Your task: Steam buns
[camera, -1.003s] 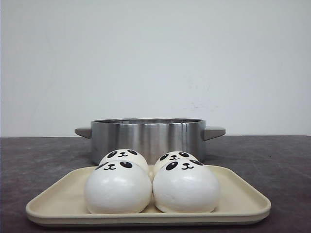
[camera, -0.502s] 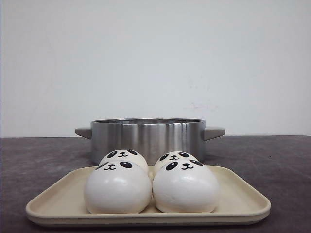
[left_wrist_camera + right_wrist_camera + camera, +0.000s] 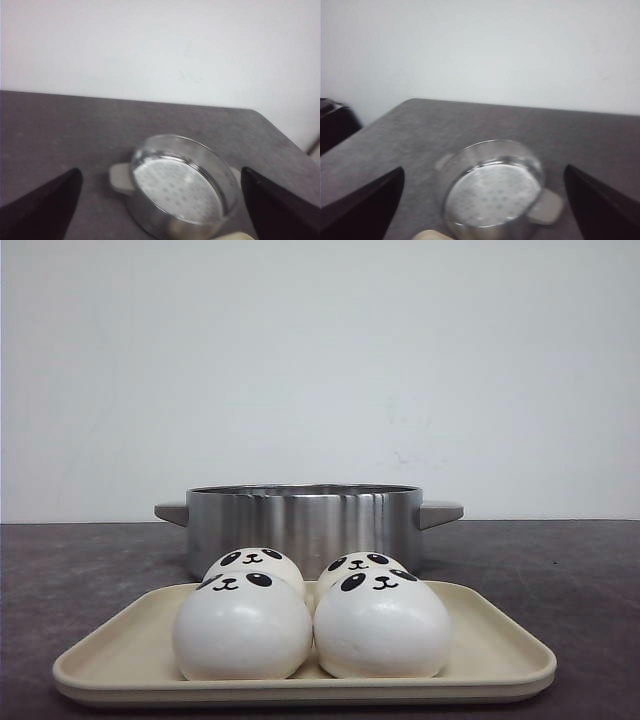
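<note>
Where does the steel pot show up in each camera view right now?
Front view: steel pot at centre, behind the tray of buns.
Left wrist view: low centre, perforated insert visible inside.
Right wrist view: low centre, again seen from above.
Shared landmark: the pot's grey side handles.

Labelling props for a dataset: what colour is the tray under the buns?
Pale cream-beige, plain with no pattern; the tray shows best in the front view.
</note>
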You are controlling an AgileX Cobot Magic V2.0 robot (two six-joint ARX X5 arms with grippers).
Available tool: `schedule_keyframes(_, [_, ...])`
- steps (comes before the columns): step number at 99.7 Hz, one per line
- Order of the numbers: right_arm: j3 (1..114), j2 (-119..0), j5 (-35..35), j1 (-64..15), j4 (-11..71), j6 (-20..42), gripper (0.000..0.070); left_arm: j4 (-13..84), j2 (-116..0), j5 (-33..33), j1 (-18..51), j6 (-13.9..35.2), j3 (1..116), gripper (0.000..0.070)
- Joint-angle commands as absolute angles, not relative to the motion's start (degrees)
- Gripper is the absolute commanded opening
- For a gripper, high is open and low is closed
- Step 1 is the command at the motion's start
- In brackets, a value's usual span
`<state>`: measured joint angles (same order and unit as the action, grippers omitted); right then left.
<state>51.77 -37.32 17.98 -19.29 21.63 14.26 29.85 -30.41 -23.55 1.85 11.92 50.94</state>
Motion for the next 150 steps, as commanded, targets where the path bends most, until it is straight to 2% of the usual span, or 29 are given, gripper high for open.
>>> schedule_keyframes(1, [53.6,-40.2,17.1,-22.2,21.0,16.4,0.0666,29.8,-30.6,-23.7,3.4,11.3,51.6,0.0627])
schedule_keyframes(13, [57.3,-47.8,10.0,-30.0,26.2,17.5,0.0664,30.8,-30.7,-22.5,6.9,11.1,51.6,0.0627])
schedule_keyframes(28, [64.9,-60.0,1.5,-39.0,39.3,19.2,0.0663,30.9,-30.7,-20.9,10.2,11.1,51.6,0.0627])
schedule_keyframes(40, [70.0,-69.5,2.5,-42.2,47.8,25.2,0.0663,31.0,-30.7,-20.5,12.3,11.0,51.6,0.0627])
schedule_keyframes(48, [71.7,-74.6,4.7,-43.7,50.2,26.9,0.0663,31.5,-30.7,-20.5,13.7,11.0,51.6,0.0627])
schedule_keyframes(59, [72.1,-80.4,4.3,-45.4,49.9,28.6,0.0647,32.7,-30.6,-20.5,15.5,11.0,51.6,0.0627])
schedule_keyframes(71, [72.1,-86.9,4.1,-45.6,48.9,28.6,0.0541,33.8,-30.6,-20.5,16.8,11.0,51.6,0.0627])
schedule_keyframes(98, [72.1,-99.7,4.1,-44.4,44.6,28.5,0.0540,35.2,-30.6,-20.4,18.3,11.0,51.6,0.0627])
schedule_keyframes(122, [72.1,-105.4,4.1,-42.8,44.0,28.5,0.0528,35.3,-30.7,-20.4,18.4,11.0,51.6,0.0627])
schedule_keyframes(143, [72.1,-105.6,4.1,-42.2,41.1,28.6,0.0385,36.8,-30.7,-19.2,18.4,11.0,51.6,0.0626])
schedule_keyframes(146, [72.1,-105.6,4.1,-42.1,41.1,28.5,0.0323,37.1,-30.7,-18.9,18.4,10.9,51.6,0.0626])
schedule_keyframes(150, [72.1,-105.6,4.3,-42.1,41.1,28.4,0.0176,37.5,-30.7,-18.9,18.4,10.9,51.6,0.0626])
